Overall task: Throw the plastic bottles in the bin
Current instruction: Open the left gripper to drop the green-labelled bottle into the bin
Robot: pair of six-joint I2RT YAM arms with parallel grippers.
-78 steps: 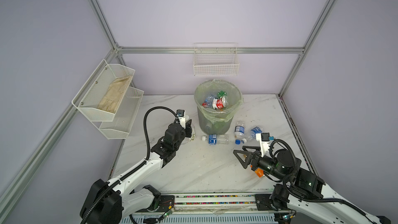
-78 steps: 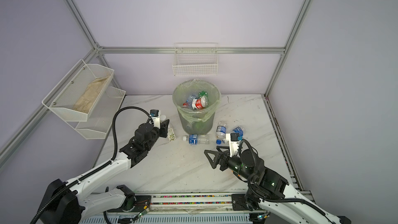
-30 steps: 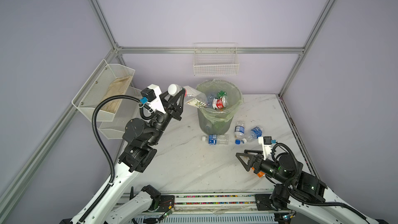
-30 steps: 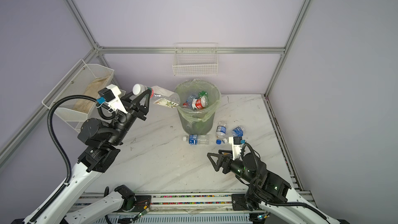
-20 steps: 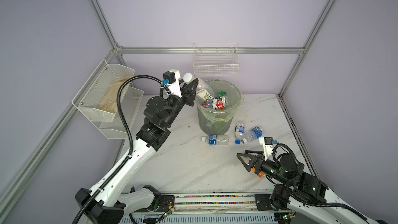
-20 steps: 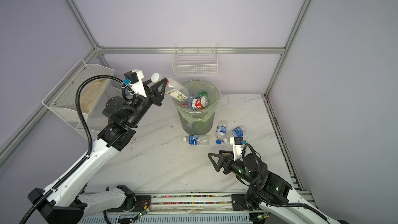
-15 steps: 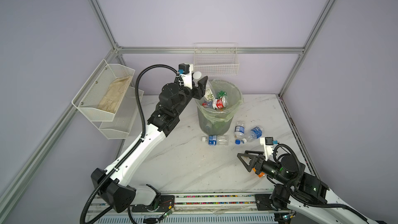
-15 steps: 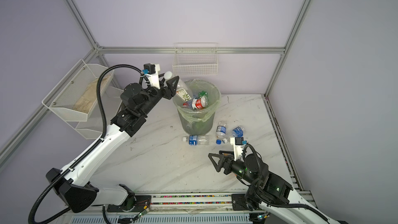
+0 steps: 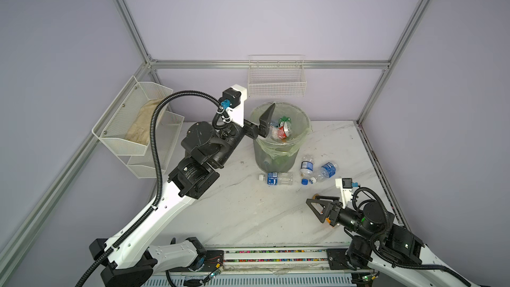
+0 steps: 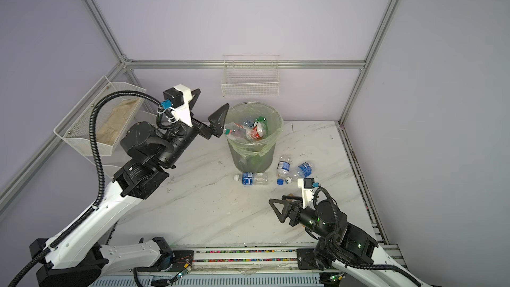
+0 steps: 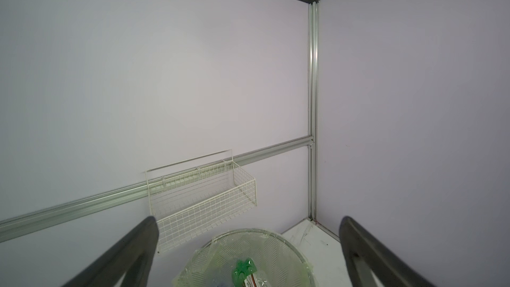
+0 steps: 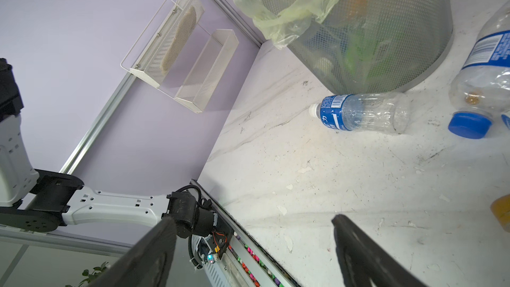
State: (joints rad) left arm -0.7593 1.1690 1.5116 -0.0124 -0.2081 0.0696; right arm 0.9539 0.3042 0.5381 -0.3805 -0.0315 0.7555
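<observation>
Hanging raised beside the bin (image 9: 276, 158), the left pincer (image 10: 214, 97) shows its jaws spread wide with nothing between them. In both top views one finger sits just beside the rim on the bin's left side. Next to that finger, a clear bottle with a green-and-red label (image 10: 234, 131) lies at the rim, inside the bin's mouth. In the right wrist view its neck end pokes out over the rim. Whether it rests on the heap or is in mid-air cannot be told. Other bottles fill the bin close to its top, among them a red-labelled bottle (image 9: 284, 131) and a green bottle (image 9: 284, 119).

Three bottles lie on the counter (image 9: 234, 211), just in front of the bin and to its right. The white-capped bottle (image 9: 277, 178), which has a blue label, lies on its side close to the bin's base. The blue-capped bottle (image 9: 307, 166) and another blue-labelled bottle (image 9: 327, 169) lie side by side to its right, necks toward the front edge.

The right pincer (image 12: 253, 218) hovers low over the front right part of the counter, jaws apart and empty. It is well apart from the bin and nearer the three bottles. An orange thing (image 12: 501, 212) sits beside it, too cut off to name.

A wire basket (image 9: 276, 84) hangs on the back wall above the bin. A two-tier mesh rack (image 9: 132, 122) hangs on the left wall.
</observation>
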